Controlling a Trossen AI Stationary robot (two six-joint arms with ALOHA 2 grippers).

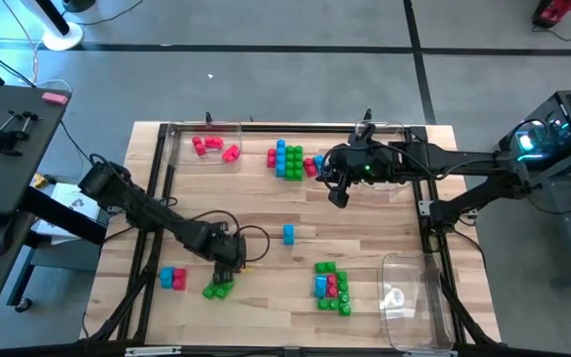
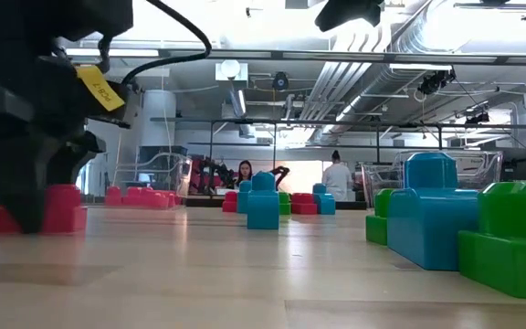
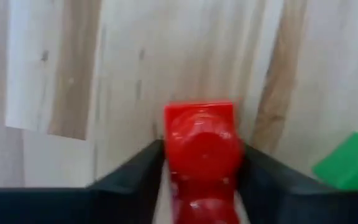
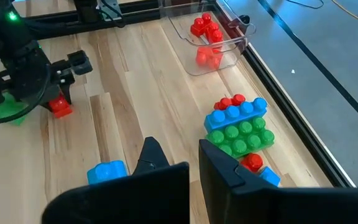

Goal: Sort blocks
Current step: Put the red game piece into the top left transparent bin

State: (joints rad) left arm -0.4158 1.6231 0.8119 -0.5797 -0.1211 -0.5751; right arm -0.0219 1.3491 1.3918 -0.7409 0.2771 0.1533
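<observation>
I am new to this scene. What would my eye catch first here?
First, the left gripper at the table's near left, its fingers around a red block. Next, the blue and green stack at the far middle, beside the right gripper, and the clear tray with red blocks at far left.

**Hidden, Cropped and Unclear Items**

- Red block, left wrist view: lower end cut off by the frame edge; flanks covered by the left gripper's fingers; contact not discernible.
- Green block, same view: cropped at the frame edge, blurred.
- Left gripper, low view: dark mass cropped at the frame edge, hiding part of a red block.
- Green block, low view: cropped at the edge.
- People beyond the counter: too small for detail.
</observation>
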